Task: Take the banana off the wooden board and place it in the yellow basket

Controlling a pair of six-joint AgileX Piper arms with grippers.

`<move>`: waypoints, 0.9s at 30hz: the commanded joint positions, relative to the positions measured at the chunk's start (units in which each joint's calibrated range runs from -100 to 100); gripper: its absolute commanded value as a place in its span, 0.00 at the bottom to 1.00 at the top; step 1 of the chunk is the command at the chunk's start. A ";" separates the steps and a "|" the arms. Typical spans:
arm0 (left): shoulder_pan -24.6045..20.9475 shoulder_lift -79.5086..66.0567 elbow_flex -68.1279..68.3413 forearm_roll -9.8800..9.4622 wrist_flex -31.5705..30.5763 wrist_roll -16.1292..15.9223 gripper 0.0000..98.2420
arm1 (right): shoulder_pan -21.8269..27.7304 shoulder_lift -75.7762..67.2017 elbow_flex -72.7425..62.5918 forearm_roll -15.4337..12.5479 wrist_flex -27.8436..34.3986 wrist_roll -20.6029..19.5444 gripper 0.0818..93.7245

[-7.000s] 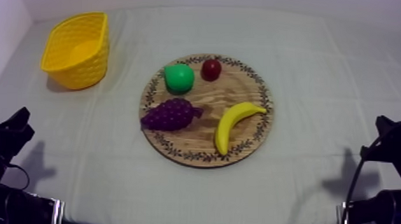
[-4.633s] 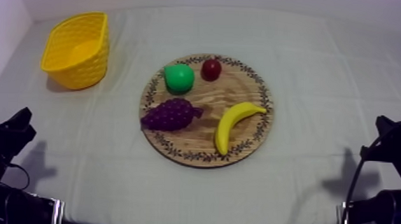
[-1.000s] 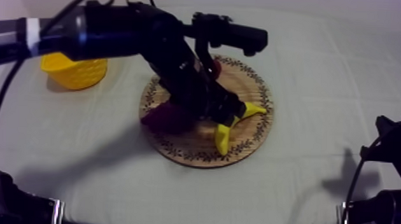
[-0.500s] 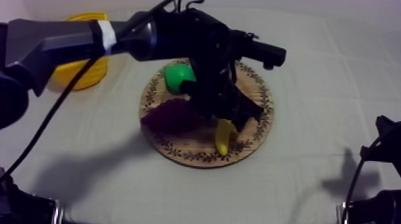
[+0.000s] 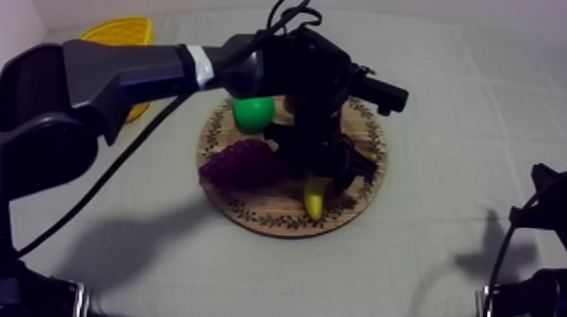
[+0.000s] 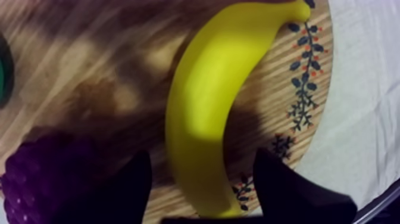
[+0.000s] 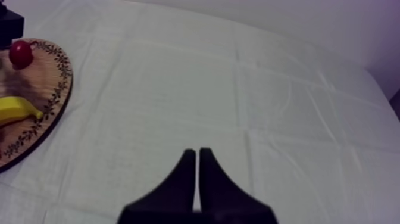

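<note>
Left wrist view: left jaws open astride banana [image 6: 208, 101] on wooden board [image 6: 89, 59]; right wrist view: right jaws closed, empty.

No legible text, no labels, brands, numbers or signs

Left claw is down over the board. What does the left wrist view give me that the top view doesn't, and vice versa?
Left wrist view: the left claw is open, one finger each side of the banana, not touching it. Top view: the yellow basket, left of and beyond the board, and the pear on it. Both: the banana lying on the board, grapes beside it.
</note>
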 commanded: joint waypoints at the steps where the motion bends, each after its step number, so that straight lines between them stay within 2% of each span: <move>1: 0.06 0.63 -0.92 -0.32 0.78 0.39 0.58 | 0.00 -0.02 -0.03 0.01 0.02 0.00 0.00; 16: 0.61 4.37 -7.81 -2.16 6.86 3.41 0.30 | 0.00 -0.02 -0.03 0.01 0.02 -0.01 0.00; 22: 0.78 4.15 -8.68 -2.74 8.30 3.99 0.26 | 0.00 -0.02 -0.03 0.01 0.02 0.00 0.00; 27: 0.35 0.32 -9.27 -4.90 10.74 4.31 0.26 | 0.00 -0.02 -0.03 0.01 0.02 0.00 0.00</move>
